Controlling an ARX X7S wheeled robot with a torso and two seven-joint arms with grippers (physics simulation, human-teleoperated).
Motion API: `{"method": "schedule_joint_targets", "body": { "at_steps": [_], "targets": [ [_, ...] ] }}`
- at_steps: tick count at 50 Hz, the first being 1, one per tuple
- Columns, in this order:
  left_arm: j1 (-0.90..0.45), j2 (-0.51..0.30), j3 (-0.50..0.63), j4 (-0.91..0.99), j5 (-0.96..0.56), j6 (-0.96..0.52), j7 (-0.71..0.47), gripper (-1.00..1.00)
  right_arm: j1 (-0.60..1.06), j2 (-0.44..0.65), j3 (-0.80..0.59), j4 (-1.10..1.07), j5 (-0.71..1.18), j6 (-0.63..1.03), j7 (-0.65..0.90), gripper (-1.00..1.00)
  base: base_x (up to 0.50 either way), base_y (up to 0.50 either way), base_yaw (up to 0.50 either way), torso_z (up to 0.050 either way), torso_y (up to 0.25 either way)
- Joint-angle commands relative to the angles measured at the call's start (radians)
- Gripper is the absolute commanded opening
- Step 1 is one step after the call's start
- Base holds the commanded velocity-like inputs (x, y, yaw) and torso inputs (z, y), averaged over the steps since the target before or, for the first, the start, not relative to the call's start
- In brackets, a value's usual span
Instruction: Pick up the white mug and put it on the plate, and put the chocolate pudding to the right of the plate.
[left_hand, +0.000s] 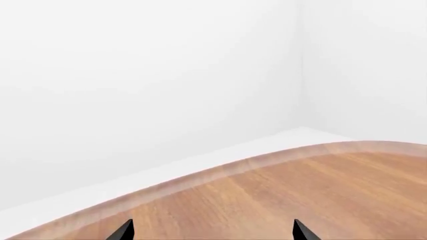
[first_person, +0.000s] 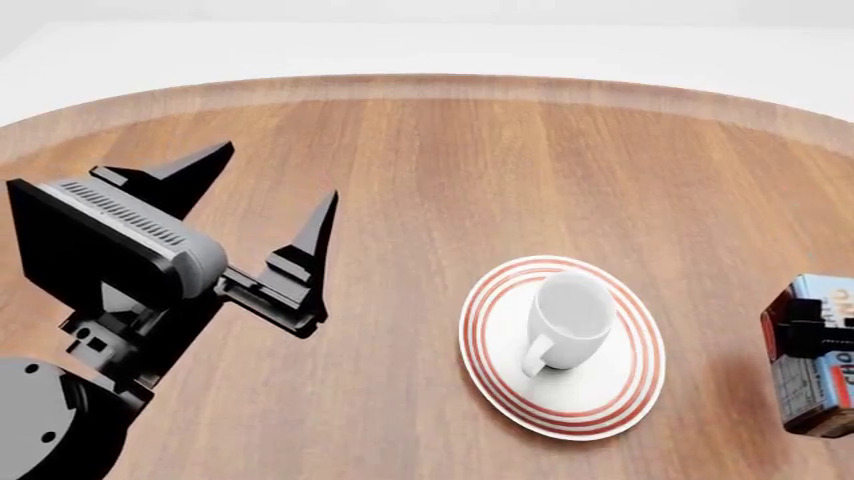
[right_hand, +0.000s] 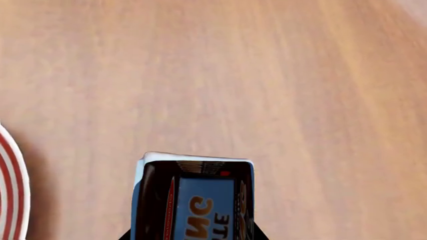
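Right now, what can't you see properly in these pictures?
- Chocolate pudding: cut off by the head view's right edge; its lettering by the right wrist view's bottom edge.
- Right tool: barely visible, so its grip is unclear.
- Plate: only a sliver in the right wrist view.
- White mug: head view only.

We see the chocolate pudding (first_person: 817, 357) cut off by the head view's right edge, so the right tool gripping it stays mostly hidden. In the right wrist view the plate (right_hand: 9, 187) shows only a rim sliver (carton lettering truncated). The left tool (left_hand: 212, 231) shows only two tips in the left wrist view.
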Motion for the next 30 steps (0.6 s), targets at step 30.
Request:
{"method": "schedule_joint_targets", "body": {
  "at_steps": [30],
  "targets": [
    [0.013, 0.032, -0.022, -0.002, 0.015, -0.004, 0.026, 1.00, -0.107, -0.138, 0.055, 0.212, 0.001, -0.076, -0.080, -1.00, 0.00, 0.00, 0.00, 0.000, 0.000]
  ]
}}
